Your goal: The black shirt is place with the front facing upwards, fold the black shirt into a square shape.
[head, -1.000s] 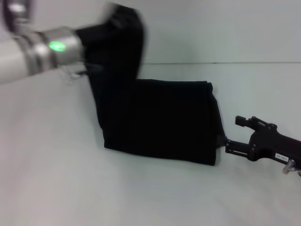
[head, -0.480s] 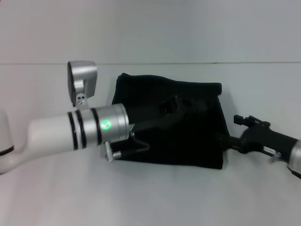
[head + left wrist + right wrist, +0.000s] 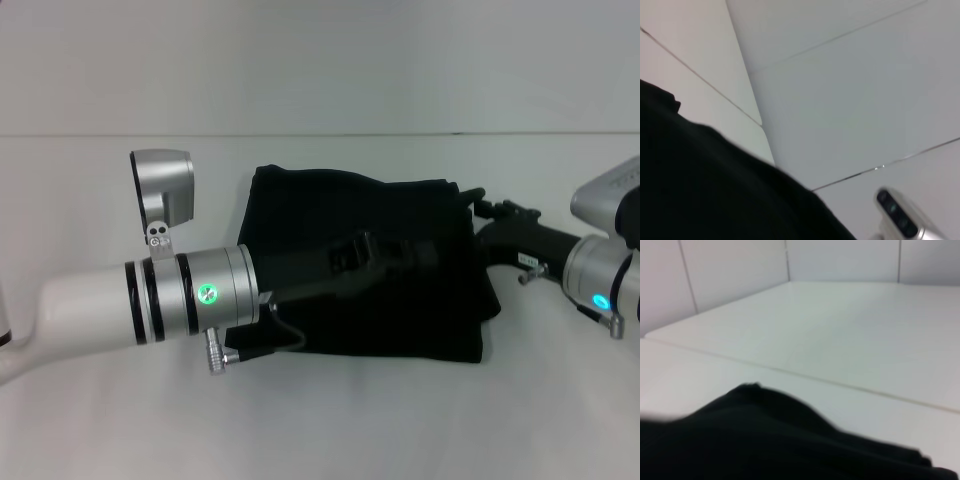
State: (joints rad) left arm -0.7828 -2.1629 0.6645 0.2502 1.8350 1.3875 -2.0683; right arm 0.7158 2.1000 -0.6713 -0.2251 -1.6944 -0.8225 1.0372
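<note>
Folded black shirt [image 3: 370, 265] lies on a white tabletop [image 3: 330, 420]; left tool [image 3: 425, 250] grips and lifts part of it. Right tool [image 3: 478, 208] touches its right edge; it is open and holds nothing.

A bare lab or test cell: a plain white table [image 3: 320, 420], white panelled walls [image 3: 730, 270] with thin seams, and nothing domestic around.

We see even, bright, diffuse light and faint shadows on the table [image 3: 330, 420]. The shirt [image 3: 400, 290] reads as featureless black; both wrist views are soft, blurred.
</note>
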